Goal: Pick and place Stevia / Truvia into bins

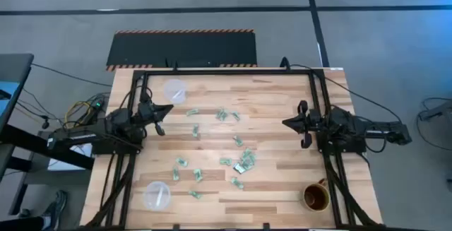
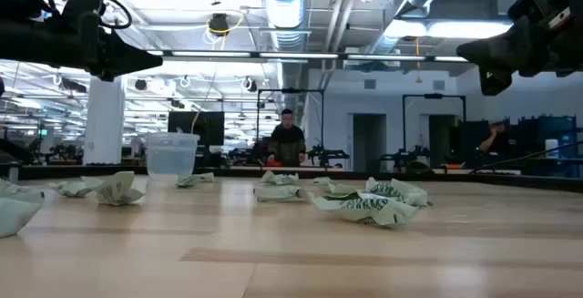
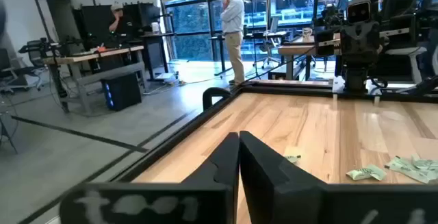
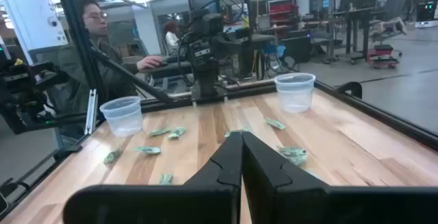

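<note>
The table (image 1: 282,188) carries the whole workload, and no step of the task appears to have been completed. The left arm waits at the left edge, its left gripper (image 1: 167,109) raised above the wood, fingers clenched together on nothing. The right arm waits at the right edge, its right gripper (image 1: 287,123) likewise raised, fingers pressed shut and empty; both wrist views show each pair of dark fingers meeting at the tips with nothing between them. A brown mug (image 1: 316,197) stands near the right front corner and plays no part in the sorting. The two bins are well apart: one clear cup (image 1: 174,91) sits near the far edge just beside the left gripper, the other clear cup (image 1: 157,196) near the front left corner. Neither cup shows any packet inside, as far as the overhead view allows. The Stevia / Truvia packets (image 1: 244,162) lie scattered loose across the middle of the table between the two arms, several crumpled, none held. Judged remaining: every packet must be picked and dropped into a bin.
</note>
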